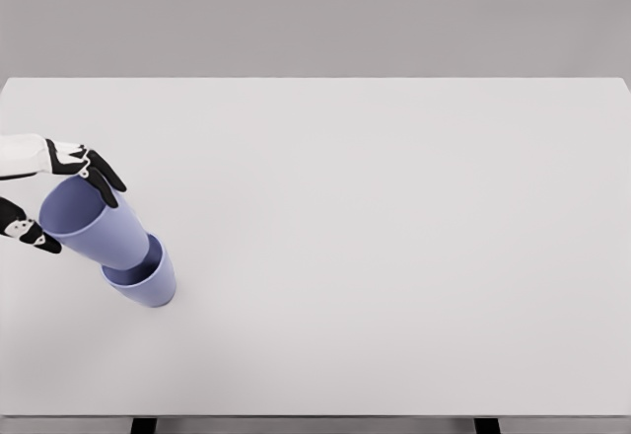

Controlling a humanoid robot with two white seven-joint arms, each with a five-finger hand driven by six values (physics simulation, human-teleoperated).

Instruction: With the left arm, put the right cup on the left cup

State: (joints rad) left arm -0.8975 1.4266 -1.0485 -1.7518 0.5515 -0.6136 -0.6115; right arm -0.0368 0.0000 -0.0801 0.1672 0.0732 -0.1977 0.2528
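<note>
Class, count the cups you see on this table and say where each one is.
2. One cup stands near the table's left front. The other cup, tilted, has its base inside the first, gripped by the left robot hand. None seem hidden.

Tilted blue cup [94,225] in lower cup [148,281]

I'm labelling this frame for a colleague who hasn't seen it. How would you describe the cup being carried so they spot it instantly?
Start at the white table and look to its left edge, where the left hand comes in. Between its black fingers is the held cup, blue-purple and tilted. Unlike the other cup, which stands on the table, its base sits in that cup's mouth.
</note>
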